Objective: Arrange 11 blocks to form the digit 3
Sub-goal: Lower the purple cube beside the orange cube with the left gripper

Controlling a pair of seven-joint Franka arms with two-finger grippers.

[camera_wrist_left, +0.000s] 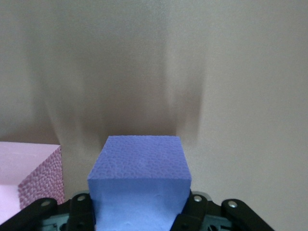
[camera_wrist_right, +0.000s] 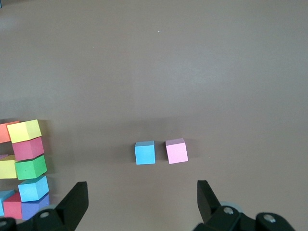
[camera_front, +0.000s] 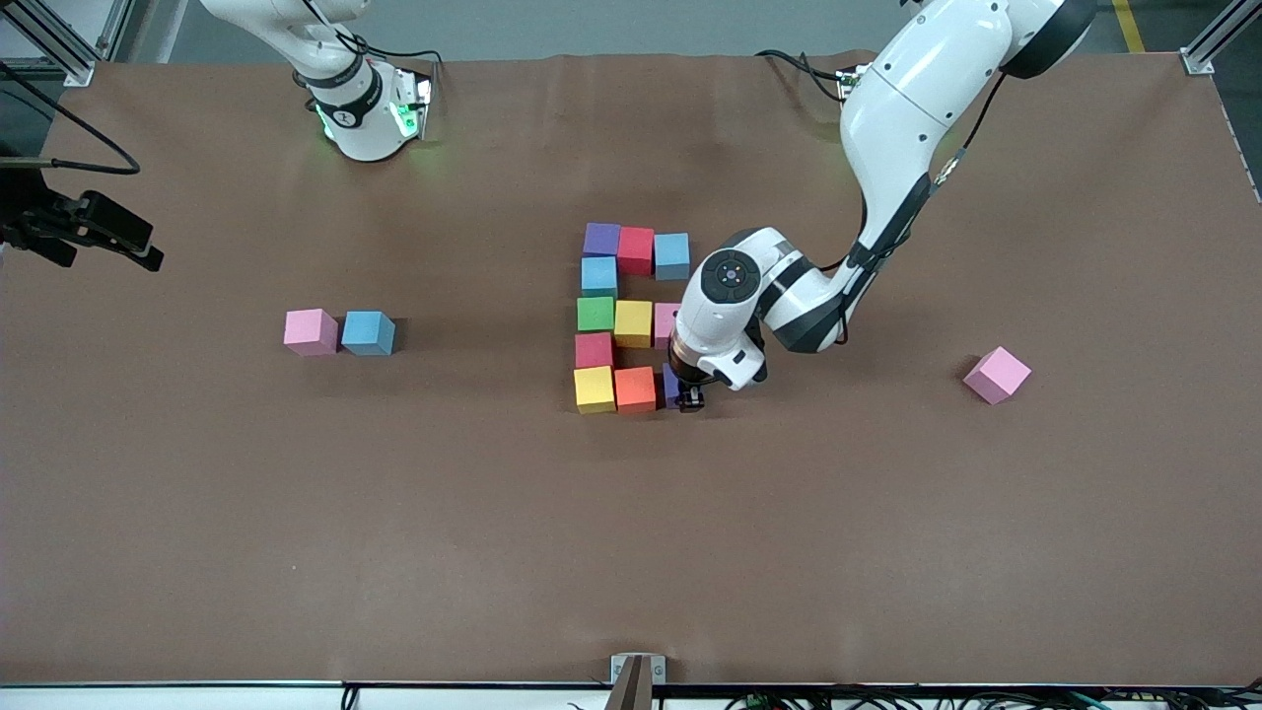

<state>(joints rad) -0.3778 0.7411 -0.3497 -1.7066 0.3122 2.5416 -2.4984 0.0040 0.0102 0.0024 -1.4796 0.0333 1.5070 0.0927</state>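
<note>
Pinching a purple block (camera_front: 671, 386) at centre frame, the left gripper (camera_front: 692, 399) needed to seat it flush beside the orange block (camera_front: 635, 389) before releasing; the right gripper (camera_wrist_right: 142, 202), fingers spread, waited at upper left

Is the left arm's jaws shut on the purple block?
Shut: the left gripper clamps the purple block beside the orange block.

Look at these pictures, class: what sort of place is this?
Probably a robotics lab: two white robot arms work at a brown covered table framed by aluminium rails, arranging small coloured foam cubes, with loose cables at the edge.
</note>
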